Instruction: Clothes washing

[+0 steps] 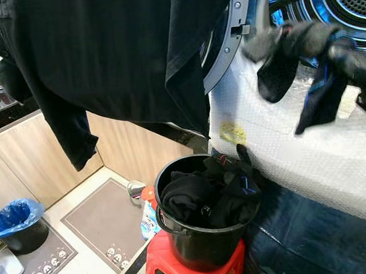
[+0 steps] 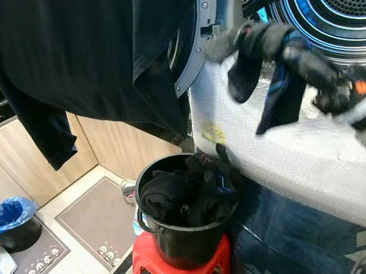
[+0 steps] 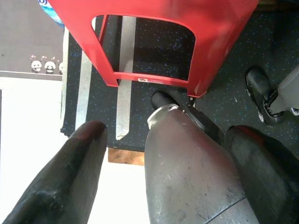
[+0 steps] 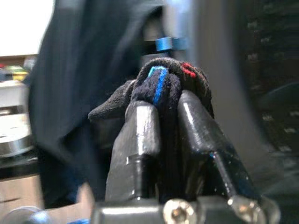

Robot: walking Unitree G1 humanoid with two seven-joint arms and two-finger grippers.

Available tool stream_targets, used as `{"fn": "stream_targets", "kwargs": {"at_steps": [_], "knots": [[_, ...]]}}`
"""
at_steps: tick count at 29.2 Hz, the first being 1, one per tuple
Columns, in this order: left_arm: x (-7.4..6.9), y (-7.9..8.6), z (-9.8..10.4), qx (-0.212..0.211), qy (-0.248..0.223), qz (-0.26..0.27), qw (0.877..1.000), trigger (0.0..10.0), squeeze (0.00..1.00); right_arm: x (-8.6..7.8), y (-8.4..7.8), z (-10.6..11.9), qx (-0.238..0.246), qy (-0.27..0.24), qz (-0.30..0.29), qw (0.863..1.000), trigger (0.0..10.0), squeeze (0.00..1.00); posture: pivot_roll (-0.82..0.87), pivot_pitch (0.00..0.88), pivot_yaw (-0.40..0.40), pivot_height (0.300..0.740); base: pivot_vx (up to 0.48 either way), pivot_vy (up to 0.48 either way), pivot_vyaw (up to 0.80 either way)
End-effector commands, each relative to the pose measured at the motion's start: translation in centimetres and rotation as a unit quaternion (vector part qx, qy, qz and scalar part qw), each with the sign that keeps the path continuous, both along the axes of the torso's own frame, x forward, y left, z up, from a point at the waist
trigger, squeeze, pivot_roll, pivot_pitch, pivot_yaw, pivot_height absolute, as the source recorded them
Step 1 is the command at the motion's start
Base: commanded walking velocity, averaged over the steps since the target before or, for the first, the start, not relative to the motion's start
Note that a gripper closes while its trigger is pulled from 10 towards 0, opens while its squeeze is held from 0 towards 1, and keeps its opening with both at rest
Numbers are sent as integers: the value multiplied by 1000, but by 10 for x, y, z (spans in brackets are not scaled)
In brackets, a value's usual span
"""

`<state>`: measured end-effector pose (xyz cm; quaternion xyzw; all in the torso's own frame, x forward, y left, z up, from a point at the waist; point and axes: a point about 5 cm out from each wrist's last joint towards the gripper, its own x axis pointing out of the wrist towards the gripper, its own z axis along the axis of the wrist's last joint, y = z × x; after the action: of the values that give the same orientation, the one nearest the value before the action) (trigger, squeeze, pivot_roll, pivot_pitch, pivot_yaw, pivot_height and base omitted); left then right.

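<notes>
Laundry corner, wood-panel cabinets behind. Dark socks (image 2: pixel 272 77) pinched between closed fingers of right gripper (image 4: pixel 163 116), dangling lengthwise just outside washer drum (image 2: pixel 342 12), opening up and to robot's right of the load. Judged next: short carry into the drum, right arm nearer. Black bucket (image 1: pixel 201 240) of clothes on red stool (image 1: pixel 196 268) below. Left gripper (image 3: pixel 154 154) idle near floor, fingers spread.

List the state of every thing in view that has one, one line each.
Washer door: open.
Drum: opening uncovered.
Bucket: upright on the red stool, full of dark clothes.
Socks: held in the air before the drum, dangling.
Right gripper: jaws shut on socks.
Left gripper: jaws open, low by the stool.
Black shirt: hanging.
</notes>
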<state>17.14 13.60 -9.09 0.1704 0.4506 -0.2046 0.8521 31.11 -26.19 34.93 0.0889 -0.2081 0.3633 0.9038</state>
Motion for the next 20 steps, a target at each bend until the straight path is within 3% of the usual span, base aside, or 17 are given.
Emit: {"fn": "stream_targets", "kwargs": {"at_steps": [1, 3, 5, 6, 8, 9, 10, 11, 12, 13, 14, 15, 17, 18, 20], "knots": [[-20, 14, -9, 20, 38, 14, 999, 10000, 0, 6, -4, 3, -12, 7, -36, 999, 10000, 0, -98, 119, 62, 740, 0, 0, 0], [-21, 15, -9, 20, 39, 20, 999, 10000, 0, 27, -14, 9, -13, 40, -119, 992, 10000, 0, -92, 130, 62, 740, 0, 0, 0], [-22, 15, -9, 20, 39, 20, 999, 10000, 0, 30, -16, 10, -12, 44, -135, 990, 10000, 0, -92, 130, 62, 740, 0, 0, 0], [-22, 15, -10, 20, 39, 21, 999, 10000, 0, 39, -21, 12, -1, 61, -179, 982, 10000, 0, -89, 135, 62, 740, 0, 0, 0], [-22, 15, -10, 19, 39, 21, 999, 10000, 0, 43, -24, 14, 6, 74, -198, 977, 10000, 0, -89, 135, 62, 740, 0, 0, 0], [-23, 15, -10, 18, 40, 21, 999, 10000, 0, 51, -30, 19, 34, 96, -247, 964, 10000, 0, -89, 140, 62, 740, 0, 0, 0], [-23, 15, -10, 18, 40, 21, 999, 10000, 0, 51, -30, 19, 34, 96, -247, 964, 10000, 0, -89, 140, 62, 740, 0, 0, 0], [-23, 15, -10, 17, 41, 21, 999, 10000, 0, 56, -39, 23, 62, 119, -300, 944, 10000, 0, -95, 145, 64, 740, 0, 0, 0], [-23, 15, -10, 17, 41, 21, 999, 10000, 0, 57, -43, 25, 72, 121, -327, 935, 10000, 0, -97, 146, 63, 740, 0, 0, 0], [-23, 14, -10, 16, 42, 21, 999, 10000, 0, 57, -48, 28, 77, 122, -355, 924, 10000, 0, -97, 146, 63, 740, 0, 0, 0], [-23, 14, -10, 15, 42, 21, 999, 10000, 0, 56, -57, 35, 80, 113, -419, 897, 10000, 0, -102, 148, 63, 740, 0, 0, 0], [-23, 14, -10, 14, 42, 21, 999, 10000, 0, 56, -59, 38, 77, 109, -437, 889, 10000, 0, -102, 148, 63, 740, 0, 0, 0], [-23, 13, -10, 13, 43, 20, 999, 10000, 0, 55, -63, 45, 61, 102, -499, 859, 10000, 0, -105, 152, 61, 740, 0, 0, 0], [-23, 12, -10, 11, 43, 20, 999, 10000, 0, 53, -66, 54, 76, 98, -528, 840, 10000, 0, -105, 152, 61, 740, 0, 0, 0], [-24, 12, -10, 11, 43, 20, 999, 10000, 0, 53, -67, 56, 85, 98, -532, 837, 10000, 0, -105, 152, 61, 740, 0, 0, 0]]}}
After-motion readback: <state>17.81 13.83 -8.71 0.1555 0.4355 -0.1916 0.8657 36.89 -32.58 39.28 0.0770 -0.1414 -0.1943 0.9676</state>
